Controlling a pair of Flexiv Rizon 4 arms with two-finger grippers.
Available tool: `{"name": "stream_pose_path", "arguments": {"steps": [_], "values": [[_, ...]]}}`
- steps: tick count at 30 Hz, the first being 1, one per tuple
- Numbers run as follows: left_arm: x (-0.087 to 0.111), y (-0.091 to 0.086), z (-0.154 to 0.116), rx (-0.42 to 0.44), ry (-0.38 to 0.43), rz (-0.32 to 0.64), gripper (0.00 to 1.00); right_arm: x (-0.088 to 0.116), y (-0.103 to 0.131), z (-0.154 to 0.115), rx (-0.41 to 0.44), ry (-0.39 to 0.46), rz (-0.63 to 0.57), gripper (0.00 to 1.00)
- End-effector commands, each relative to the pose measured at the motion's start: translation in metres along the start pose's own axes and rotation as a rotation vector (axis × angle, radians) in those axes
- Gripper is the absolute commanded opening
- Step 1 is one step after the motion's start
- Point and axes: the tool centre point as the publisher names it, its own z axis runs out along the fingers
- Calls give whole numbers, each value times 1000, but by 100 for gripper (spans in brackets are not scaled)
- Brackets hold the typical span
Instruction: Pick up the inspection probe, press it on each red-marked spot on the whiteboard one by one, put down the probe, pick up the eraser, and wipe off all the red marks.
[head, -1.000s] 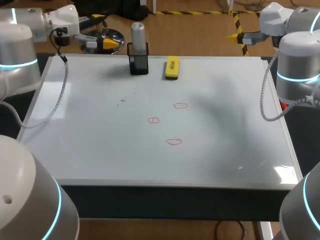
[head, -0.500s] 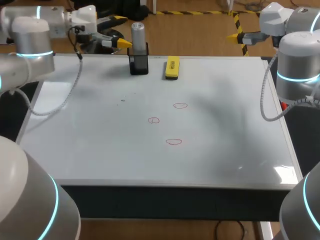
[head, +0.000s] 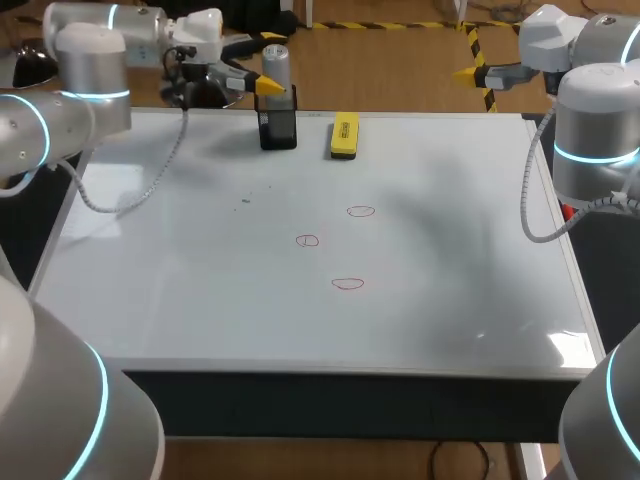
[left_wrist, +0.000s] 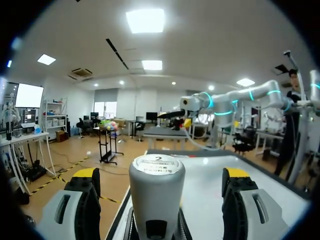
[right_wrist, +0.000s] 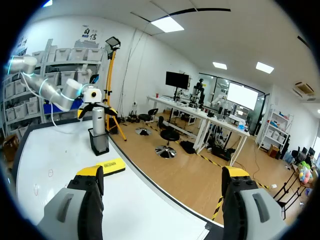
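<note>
Now the left gripper (head: 262, 66), having swung right along the far edge, straddles the inspection probe (head: 276, 60) (upright in its black holder (head: 278, 130)), fingers (left_wrist: 82, 200) apart, untouching; closing on it looks next.

Head camera: mounted high behind us, looking down and forward. We get the whole whiteboard (head: 200, 300), near edge to far edge.

Left wrist camera: at the far left, roughly level, facing right along the far edge, very close to the probe (left_wrist: 157, 190).

Right wrist camera: off the far right corner, facing left across the board, well back from the probe.

We find the probe in all three views. The head and right wrist views also share the eraser (head: 344, 135).
</note>
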Motion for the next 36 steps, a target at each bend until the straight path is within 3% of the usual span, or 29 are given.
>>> {"name": "stream_pose_path", "arguments": {"steps": [1,7,22,36], "values": [[2,6,4,-2,-18,-4,100,-1,0,0,2,1,0,100],[6,8,5,-13,-73,4,100,-1,0,0,2,1,0,100],[10,18,23,-1,-93,-7,100,-1,0,0,2,1,0,100],[11,20,13,-5,-133,-4,97,-1,0,0,2,1,0,100]]}}
